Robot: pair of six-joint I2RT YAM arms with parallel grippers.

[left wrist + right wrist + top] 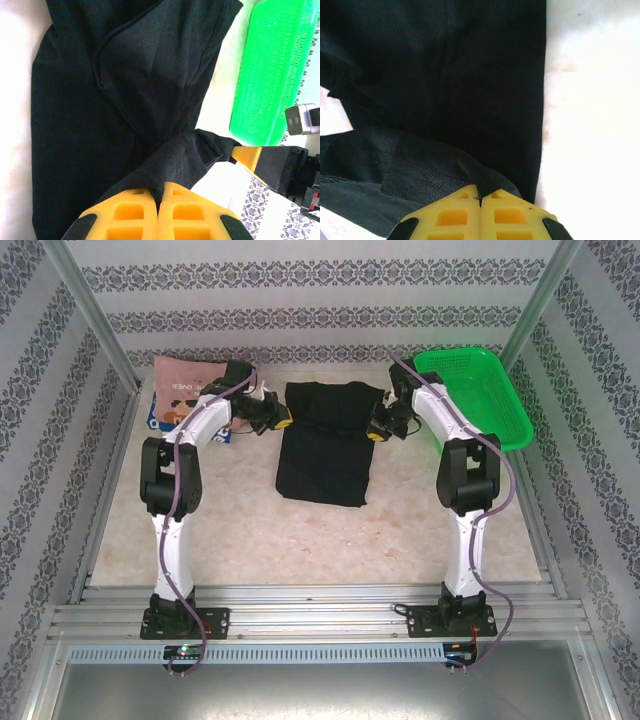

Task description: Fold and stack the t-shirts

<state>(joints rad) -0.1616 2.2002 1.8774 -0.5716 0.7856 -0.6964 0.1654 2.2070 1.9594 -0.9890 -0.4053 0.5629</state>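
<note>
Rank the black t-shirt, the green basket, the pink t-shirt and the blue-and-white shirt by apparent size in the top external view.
1. black t-shirt and green basket: too alike in spread to rank.
2. pink t-shirt, partly covered.
3. blue-and-white shirt, just an edge showing.

Near half of the table [310,540]: bare, open between the left arm [168,480] and right arm [466,478]. Far centre: covered by the black shirt [325,455], the left tool [281,424] and right tool [378,432] pinched shut on its two sides. Far-right corner: blocked by the green basket [480,390]. Far-left corner: occupied by the pink shirt [185,378]. Patterned walls [50,440] close three sides.
</note>
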